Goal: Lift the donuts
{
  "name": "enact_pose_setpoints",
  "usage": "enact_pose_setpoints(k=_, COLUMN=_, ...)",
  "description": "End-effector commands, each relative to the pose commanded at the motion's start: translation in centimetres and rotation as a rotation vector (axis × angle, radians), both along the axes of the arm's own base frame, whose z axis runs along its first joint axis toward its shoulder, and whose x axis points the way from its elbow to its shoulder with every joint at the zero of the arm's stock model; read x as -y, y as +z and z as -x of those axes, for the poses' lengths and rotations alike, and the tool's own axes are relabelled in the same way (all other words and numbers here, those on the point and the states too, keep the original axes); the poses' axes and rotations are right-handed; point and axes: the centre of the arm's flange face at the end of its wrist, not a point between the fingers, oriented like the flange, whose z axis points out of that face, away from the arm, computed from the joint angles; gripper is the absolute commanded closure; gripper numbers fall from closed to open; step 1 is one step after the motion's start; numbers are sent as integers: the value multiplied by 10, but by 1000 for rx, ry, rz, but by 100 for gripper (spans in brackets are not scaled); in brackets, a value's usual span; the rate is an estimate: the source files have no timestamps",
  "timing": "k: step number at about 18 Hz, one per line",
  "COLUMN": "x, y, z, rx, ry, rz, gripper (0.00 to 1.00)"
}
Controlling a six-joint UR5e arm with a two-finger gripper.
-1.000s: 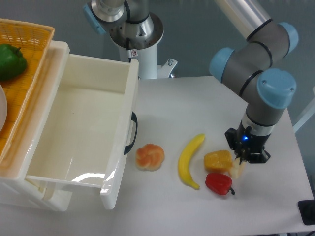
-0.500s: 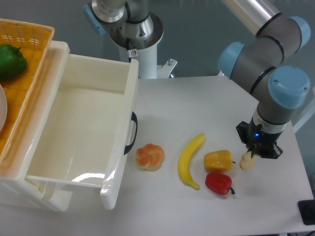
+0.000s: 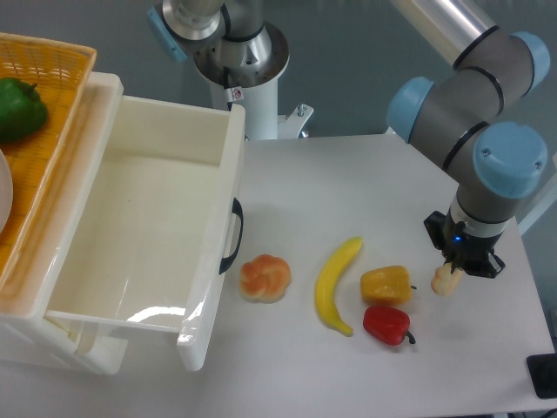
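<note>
Beige donuts (image 3: pixel 446 279) half-hidden in clamped gripper (image 3: pixel 456 268).

You're looking at a matt, smooth white surface (image 3: pixel 348 174). The drawer (image 3: pixel 139 235) is glossy white plastic (a bright glare sits on its front lip). The basket (image 3: pixel 61 96) looks like woven orange plastic. The banana (image 3: pixel 335 283), yellow pepper (image 3: pixel 385 284) and red pepper (image 3: pixel 385 323) shine like smooth plastic, while the donuts (image 3: pixel 446 279) looks pale and dull. The arm's (image 3: pixel 487 131) shells are satin grey with blue plastic caps.
</note>
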Motion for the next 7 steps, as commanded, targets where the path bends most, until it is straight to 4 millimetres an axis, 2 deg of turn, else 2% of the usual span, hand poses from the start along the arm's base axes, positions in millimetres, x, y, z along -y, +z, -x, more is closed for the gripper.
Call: enact_pose_setpoints(k=7, x=-1, y=5, z=-2, rx=17, ry=-51, rz=5, gripper=100)
